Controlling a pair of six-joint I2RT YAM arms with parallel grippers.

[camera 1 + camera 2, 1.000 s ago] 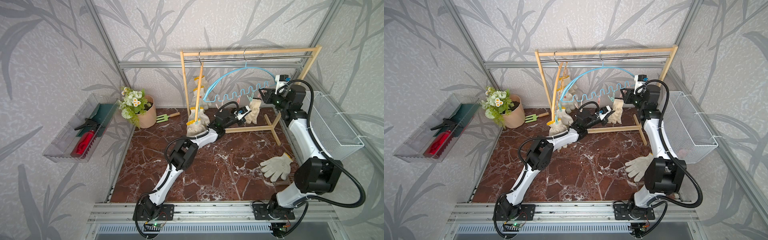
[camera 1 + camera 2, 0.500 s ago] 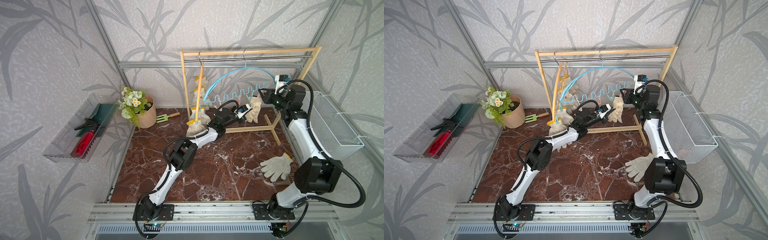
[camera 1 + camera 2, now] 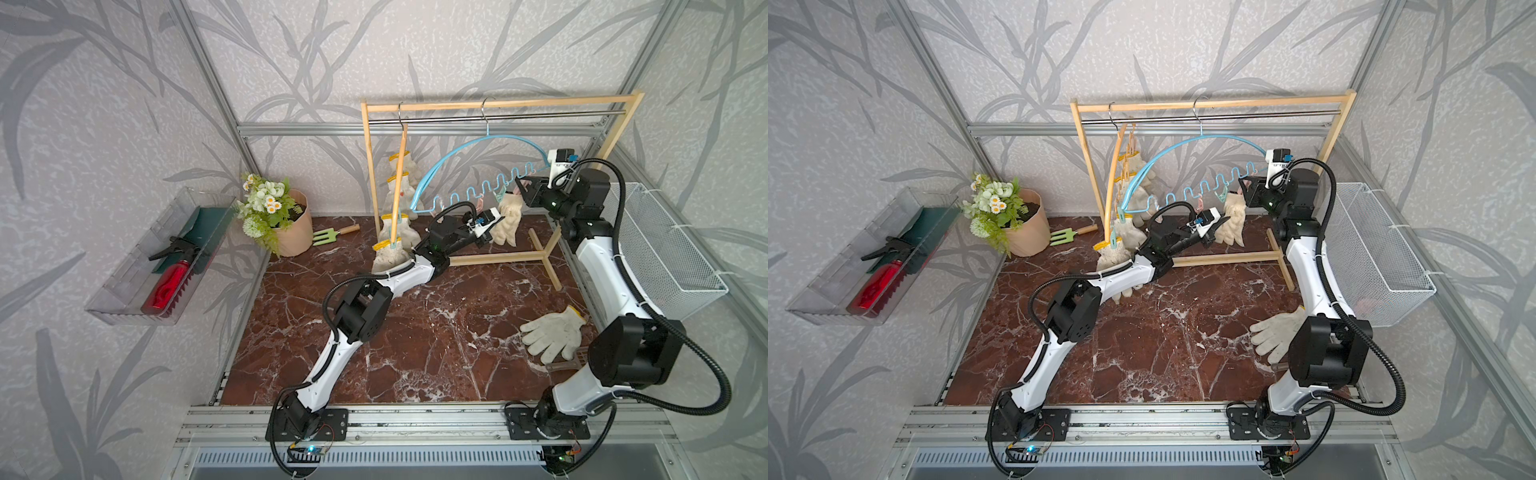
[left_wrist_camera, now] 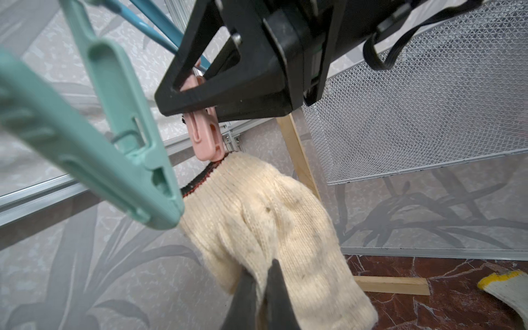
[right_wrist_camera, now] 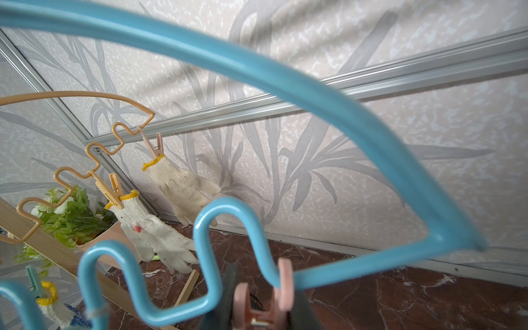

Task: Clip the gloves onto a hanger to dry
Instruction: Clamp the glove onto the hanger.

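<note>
An off-white knitted glove (image 4: 271, 217) with a dark, red-flecked cuff edge hangs under the blue hanger (image 3: 469, 151) at the rack's right end. My left gripper (image 4: 261, 288) is shut on the glove's lower part, seen in both top views (image 3: 494, 232) (image 3: 1219, 232). A pink clip (image 4: 205, 137) on the hanger meets the cuff's top corner. My right gripper (image 5: 263, 311) is shut on that clip's handles (image 5: 258, 300). Several more gloves (image 5: 151, 231) hang clipped to an orange hanger (image 3: 401, 166) further left. One glove (image 3: 550, 332) lies flat on the table by the right arm.
A wooden rack (image 3: 498, 104) carries both hangers; its foot bars lie on the marble. A teal clip (image 4: 114, 143) hangs beside the pink one. A wire basket (image 3: 665, 249) is mounted on the right, a flower pot (image 3: 291, 228) and green hand fork (image 3: 328, 236) stand back left, and a clear tray (image 3: 162, 257) sits on the left wall.
My left gripper has raised the glove slightly toward the blue hanger. The right gripper has stayed on the pink clip.
</note>
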